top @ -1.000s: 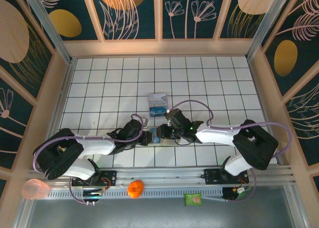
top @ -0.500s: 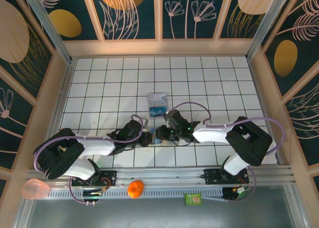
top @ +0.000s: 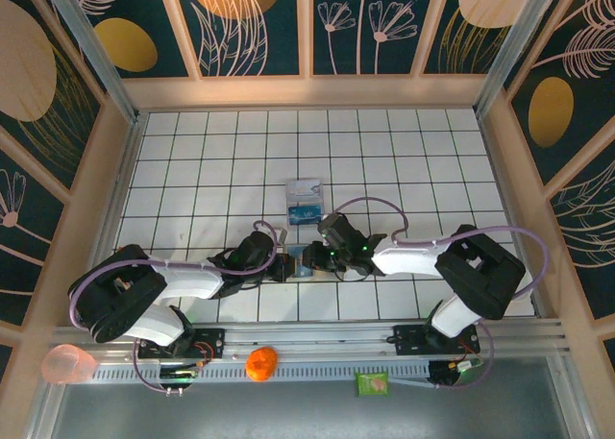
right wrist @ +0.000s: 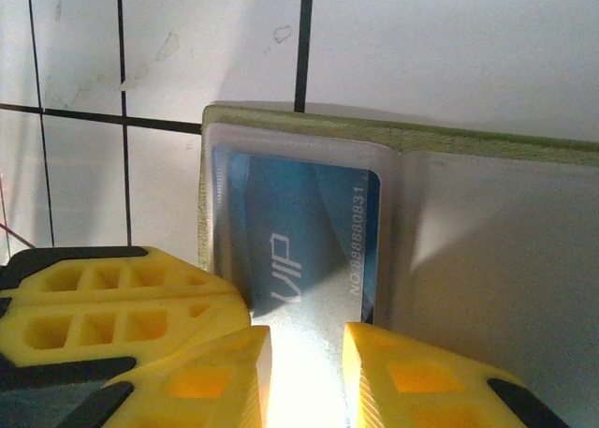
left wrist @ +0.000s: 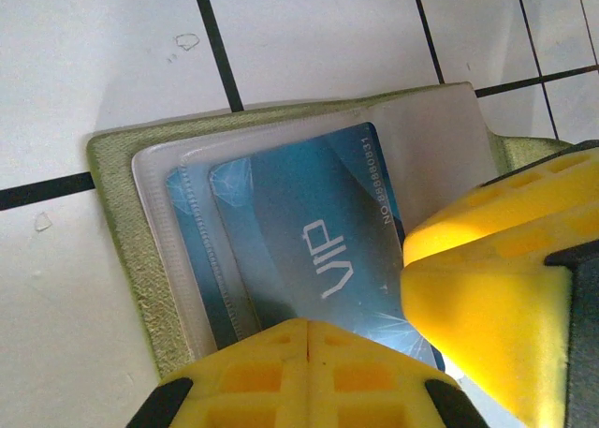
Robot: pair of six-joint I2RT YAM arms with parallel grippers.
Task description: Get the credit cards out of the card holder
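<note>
While both arms reach in low over the middle of the tiled counter (top: 192,170), I read the scene from the left. A pink cup (top: 67,364) sits at the near left corner, and an orange object (top: 261,363) lies on the rail. My left end effector (top: 285,264) has its yellow fingers (left wrist: 243,376) pressed together with no gap, tips at the near edge of the card holder (left wrist: 117,180). I cannot tell whether anything is pinched between them.

The card holder lies open and flat between the two end effectors, its green rim framing frosted sleeves. A blue VIP card (left wrist: 309,222) lies on its panel. Farther out, well apart from the holder, a clear plastic box stands with a blue card (top: 305,212) in it.

My right end effector (right wrist: 306,339) has its jaws a narrow way apart over the VIP card's near end, glare in the gap. I cannot tell whether they touch it. A green packet (top: 372,382) lies on the rail to the right.
</note>
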